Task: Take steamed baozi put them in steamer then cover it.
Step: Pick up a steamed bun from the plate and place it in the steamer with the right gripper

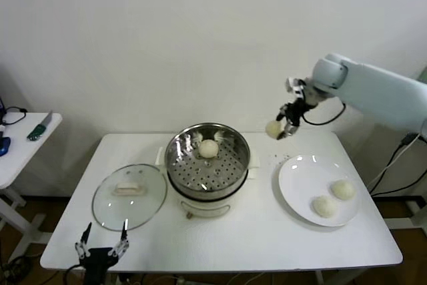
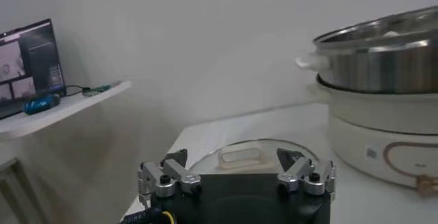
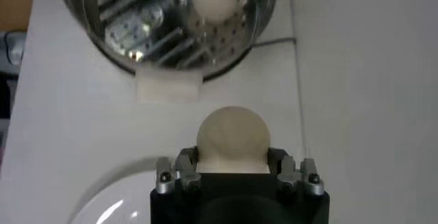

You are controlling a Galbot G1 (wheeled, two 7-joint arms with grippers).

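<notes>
Cream baozi [image 3: 233, 138] gripped in right claw [image 3: 233, 167], seemingly airborne.

four smooth cream-white dough buns show: one [image 1: 273, 128] in the black-and-silver right gripper [image 1: 283, 129], one [image 1: 209, 148] in the shiny stainless-steel steamer basket [image 1: 207, 161] with its pattern of perforated holes, two [image 1: 325, 205] [image 1: 343, 189] on the plain round white plate [image 1: 297, 181]. the steamer sits on a white cooker base [image 1: 207, 206]. the transparent glass lid [image 1: 129, 195] has a metal rim and white bar handle. the table [image 1: 220, 248] is white. the left gripper [image 1: 101, 249] is black with silver fingers.
</notes>
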